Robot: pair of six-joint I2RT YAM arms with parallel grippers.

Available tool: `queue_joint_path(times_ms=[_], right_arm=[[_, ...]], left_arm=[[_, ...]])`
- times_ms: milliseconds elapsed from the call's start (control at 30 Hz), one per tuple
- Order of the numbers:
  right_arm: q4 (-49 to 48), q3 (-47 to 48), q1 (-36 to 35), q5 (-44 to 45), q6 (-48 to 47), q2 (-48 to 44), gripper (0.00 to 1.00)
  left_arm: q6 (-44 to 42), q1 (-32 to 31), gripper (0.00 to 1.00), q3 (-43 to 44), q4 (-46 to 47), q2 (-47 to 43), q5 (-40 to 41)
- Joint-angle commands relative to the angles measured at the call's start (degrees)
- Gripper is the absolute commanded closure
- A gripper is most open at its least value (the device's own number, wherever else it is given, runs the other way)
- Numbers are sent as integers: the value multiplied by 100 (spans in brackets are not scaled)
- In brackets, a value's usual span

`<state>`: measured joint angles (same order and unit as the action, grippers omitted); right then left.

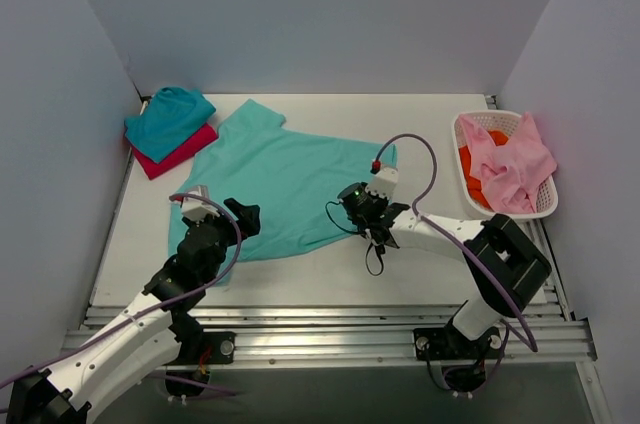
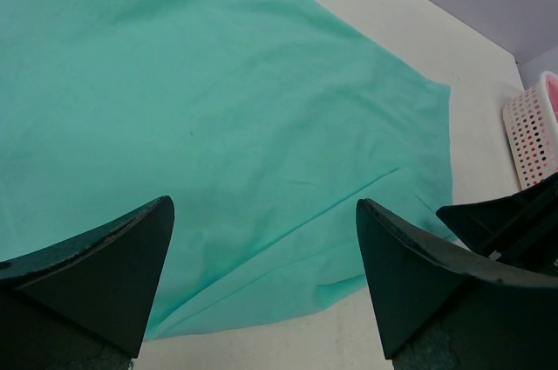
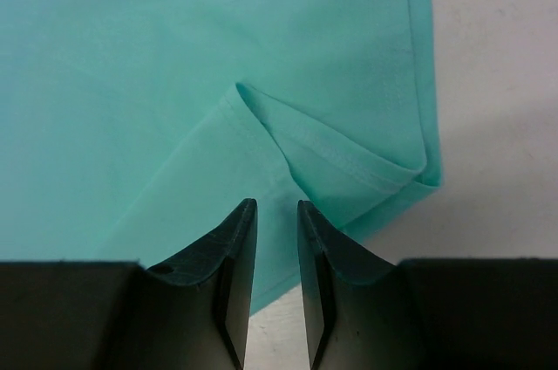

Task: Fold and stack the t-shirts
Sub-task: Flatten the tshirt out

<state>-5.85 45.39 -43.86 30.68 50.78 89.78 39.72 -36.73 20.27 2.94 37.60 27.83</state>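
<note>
- White basket [image 1: 480, 116], table's right edge: crumpled pink cloth [image 1: 515, 164] over orange cloth [image 1: 470, 182].
- Mint t-shirt [image 1: 290, 184] flat mid-table; teal t-shirt [image 1: 168, 116] atop magenta t-shirt [image 1: 178, 157], far-left.
- Left gripper [image 2: 266, 248] gaping over mint hem; right gripper [image 3: 276, 239] barely parted, empty.

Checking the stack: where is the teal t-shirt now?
In the top view, the teal t-shirt lies in the far left corner, atop the magenta-red t-shirt, beside the mint-green t-shirt.
</note>
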Motion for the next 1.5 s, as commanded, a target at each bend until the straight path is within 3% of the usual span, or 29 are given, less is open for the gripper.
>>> queue_joint_path(times_ms=[0,467,1467], right_arm=[[-92,392,61,132,-306,180,78],[-250,550,246,44,-447,734,77],[-145,374,404,193,-429,743,69]], left_arm=[[-26,34,6,21,58,27,73],[-70,34,5,-32,93,36,170],[-105,34,6,-41,216,221,222]])
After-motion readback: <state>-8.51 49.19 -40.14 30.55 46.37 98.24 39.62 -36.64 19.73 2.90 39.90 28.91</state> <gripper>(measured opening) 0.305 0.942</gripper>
